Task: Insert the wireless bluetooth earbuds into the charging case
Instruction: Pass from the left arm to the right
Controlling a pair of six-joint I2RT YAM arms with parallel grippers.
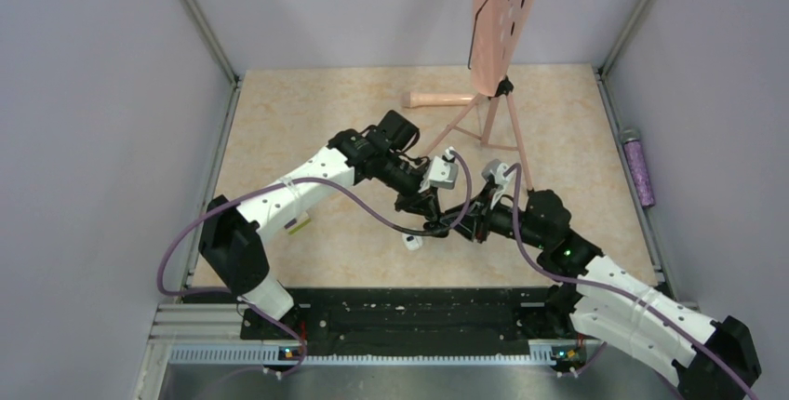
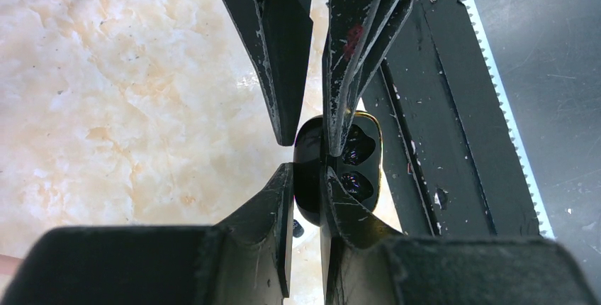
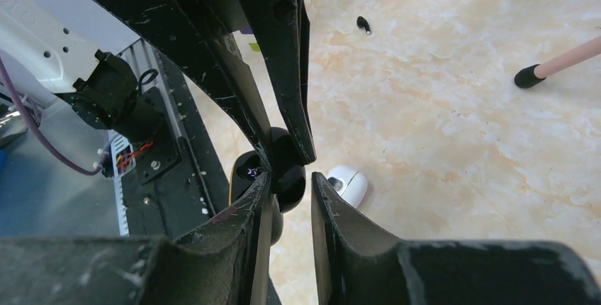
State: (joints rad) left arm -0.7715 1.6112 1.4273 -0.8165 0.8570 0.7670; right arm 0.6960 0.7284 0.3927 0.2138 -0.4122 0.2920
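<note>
- I see the marbled surface [image 1: 326, 112] boxed in by plain walls [image 1: 93, 140] on the left, right and back, with metal rails along its side edges.
- The back left quarter gives me the most open room. The back centre is taken by a pink stand with a perforated board [image 1: 502, 19], its legs splayed just behind the two arms.
- A pink cylinder [image 1: 442, 100] lies near the stand's feet, and a purple cylinder [image 1: 639, 169] lies along the right rail.
- A small yellow-and-purple block [image 1: 298, 224] sits beside the left arm's forearm.
- Both arms meet well above the front centre, close to the black base strip [image 1: 400, 312] at the near edge. In the left wrist view that strip runs just beside the work.
- The left gripper [image 2: 308, 174] is narrow and clamped on the dark lid of the charging case [image 2: 358, 164]. The case hangs open, with a gold rim and two glossy wells facing the strip.
- The right gripper [image 3: 291, 177] is narrow too, astride the same lid from the opposite side. One finger is against it and a sliver of light shows at the other, so I read it as slightly apart, not clamped.
- A small white rounded item [image 3: 349, 184] rests on the surface just beside the right gripper.
- The wireless bluetooth earbuds [image 3: 363, 25] lie loose on the surface near each other, well apart from the case.
</note>
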